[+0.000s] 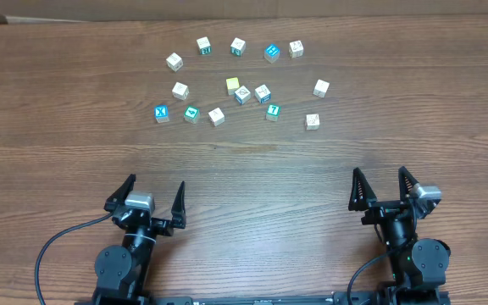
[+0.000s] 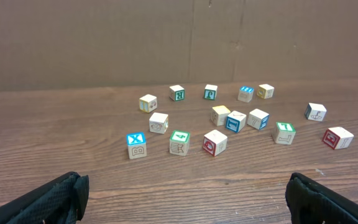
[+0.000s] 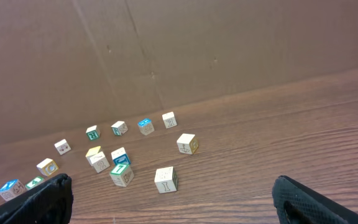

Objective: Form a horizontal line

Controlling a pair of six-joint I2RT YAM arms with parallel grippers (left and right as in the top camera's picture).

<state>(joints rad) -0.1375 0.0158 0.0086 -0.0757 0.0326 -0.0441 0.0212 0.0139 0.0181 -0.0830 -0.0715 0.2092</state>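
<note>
We have both grippers well above the wooden worktop [image 1: 74, 161], neither touching any block. The left gripper [image 1: 156, 181] has its fingers spread wide with nothing between them. The right gripper [image 1: 379, 172] is spread just as wide and also holds nothing.

The alphabet blocks [image 1: 238, 46] lie well ahead of both grippers, in a scatter between the two: ahead and to the right of the left gripper, ahead and to the left of the right one. We count fifteen, in three loose, uneven rows rather than one line.

The blue X block [image 1: 162, 113] sits almost straight ahead of the left gripper, at the left end of the nearest row. The white block [image 1: 312, 121] at that row's right end is the one closest to the right gripper, ahead of it and to its left. In the middle of the scatter, a yellow-topped block [image 1: 233, 85] stands just beside a blue-edged block [image 1: 242, 94]; we cannot tell whether they touch.

Beyond the blocks, a brown cardboard wall [image 2: 104, 43] stands along the far side of the worktop.
</note>
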